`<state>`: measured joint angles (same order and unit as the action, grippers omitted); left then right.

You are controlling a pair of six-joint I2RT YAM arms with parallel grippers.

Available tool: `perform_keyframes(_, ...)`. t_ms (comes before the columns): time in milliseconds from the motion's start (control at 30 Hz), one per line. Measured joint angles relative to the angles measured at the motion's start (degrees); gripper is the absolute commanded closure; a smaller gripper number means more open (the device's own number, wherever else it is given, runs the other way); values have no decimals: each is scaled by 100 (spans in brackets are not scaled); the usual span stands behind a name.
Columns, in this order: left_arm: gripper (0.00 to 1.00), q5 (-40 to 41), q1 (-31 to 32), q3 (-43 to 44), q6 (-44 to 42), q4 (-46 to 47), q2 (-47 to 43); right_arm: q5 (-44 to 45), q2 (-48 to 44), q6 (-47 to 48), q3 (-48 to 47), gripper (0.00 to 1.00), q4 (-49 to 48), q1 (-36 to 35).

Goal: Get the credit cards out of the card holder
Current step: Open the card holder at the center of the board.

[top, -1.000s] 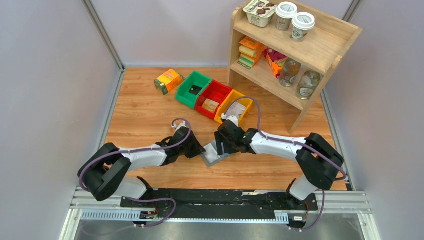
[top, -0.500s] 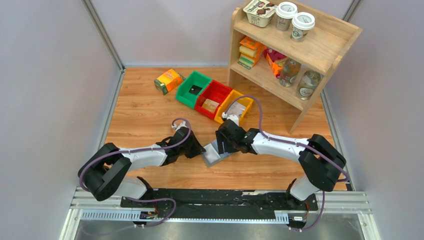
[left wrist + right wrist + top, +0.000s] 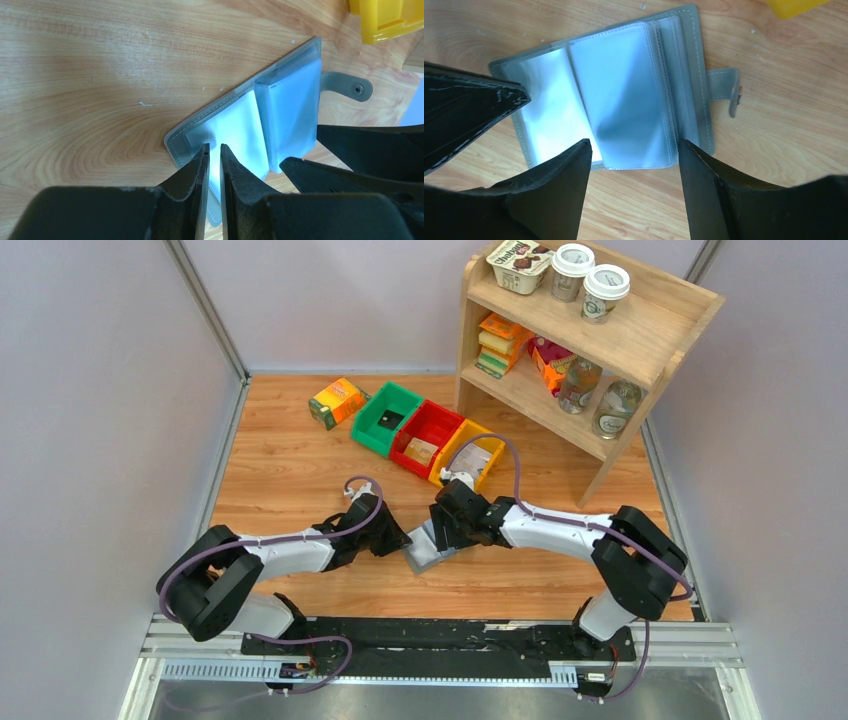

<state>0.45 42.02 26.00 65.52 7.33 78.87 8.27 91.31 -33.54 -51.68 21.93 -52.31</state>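
left arm, right arm: white shells, black joints, purple cable on each. left gripper, right gripper: matte black wedge fingers.

One card holder lies open on the tabletop, with one snap tab. Its clear pockets are several, too overlapped to count.

There are two arms and two pincers, the left pincer and the right pincer.

Three bins stand in a row at upper centre: one green bin, one red bin and one yellow bin. One small black flat piece lies in the green one. Left of them is one orange-green carton.

One wooden shelf unit at upper right carries:
- one tub
- two lidded cups
- two glass jars
- one orange packet
- one stack of flat boxes
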Motion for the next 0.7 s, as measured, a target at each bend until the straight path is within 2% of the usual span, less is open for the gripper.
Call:
perform_keyframes(367, 79, -2, 0, 0, 0, 17, 11, -402, -435, 87, 33, 35, -214, -55)
perform_keyframes(700, 79, -2, 0, -2, 7, 13, -9, -732, -463, 85, 42, 35, -601, -114)
